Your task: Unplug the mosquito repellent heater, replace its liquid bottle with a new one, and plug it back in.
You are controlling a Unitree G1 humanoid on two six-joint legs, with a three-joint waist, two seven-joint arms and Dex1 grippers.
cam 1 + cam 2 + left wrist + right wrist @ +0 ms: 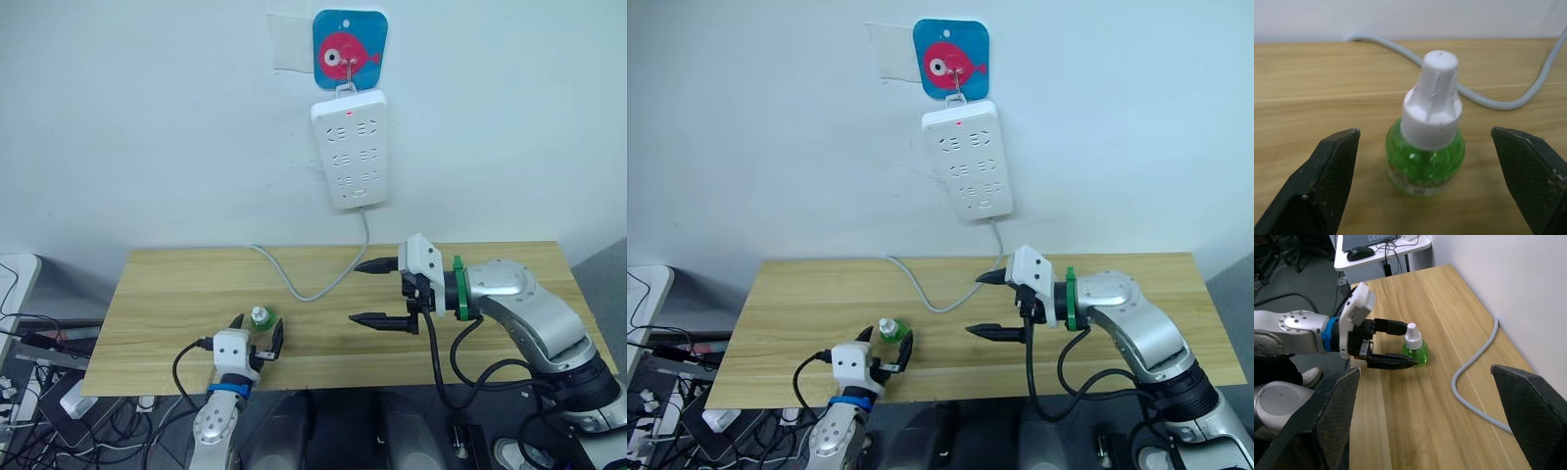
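1. Your left gripper (257, 332) sits low over the near left part of the wooden table (167, 284). Its two black fingers are spread wide, one on each side of the green bottle (262, 320). The left wrist view shows clear gaps between each finger and the bottle, so nothing is gripped.

2. The green bottle stands upright on the table with its white cap (1432, 98) on. It holds green liquid and carries a label band low on its body, too blurred to read.

3. Your right gripper (376, 292) hangs above the middle of the table, well to the right of the bottle, fingers pointing left. The fingers are wide apart and hold nothing.

4. A white power strip (350, 147) hangs on the far wall from a hook on a blue square plate with a red fish (350, 49). A small red light shows near the top of the strip. You can see no plug seated in its sockets.

5. The grey cable (323, 282) drops from the bottom of the strip to the far edge of the table, loops across the wood behind the bottle, and runs off to the left at the wall.

6. The heater itself cannot be located in these views.

7. Loose cables and boxes (39, 382) lie on the floor to the left of the table.
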